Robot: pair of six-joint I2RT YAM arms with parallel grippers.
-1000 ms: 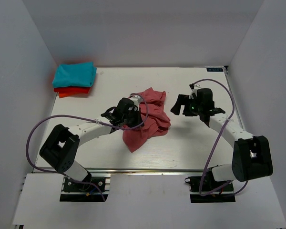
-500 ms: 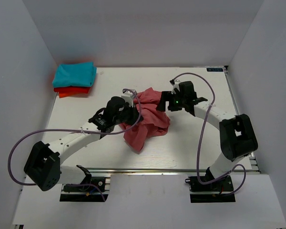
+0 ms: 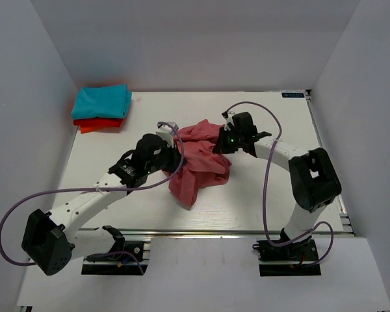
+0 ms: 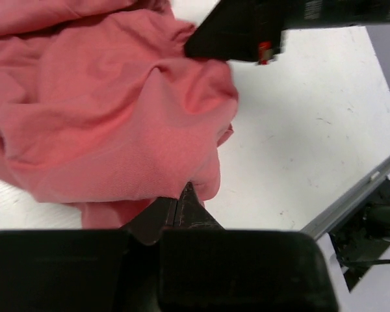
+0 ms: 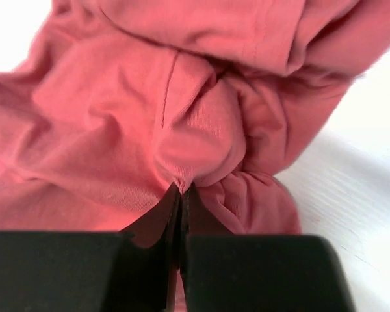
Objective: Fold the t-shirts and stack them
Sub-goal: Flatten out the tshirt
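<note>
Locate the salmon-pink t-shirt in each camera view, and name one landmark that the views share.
Top external: the salmon-pink t-shirt lies crumpled in the middle of the white table.
Left wrist: it fills the upper left and runs down to bottom centre.
Right wrist: it fills most of the picture.
Shared landmark: the white table, showing right of the shirt in every view.

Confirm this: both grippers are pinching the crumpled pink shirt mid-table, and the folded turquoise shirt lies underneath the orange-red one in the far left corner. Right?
Not quite. The top external view shows the turquoise shirt lying on top of the orange-red one, not underneath. The rest holds: the left gripper and right gripper both pinch the pink shirt.
</note>
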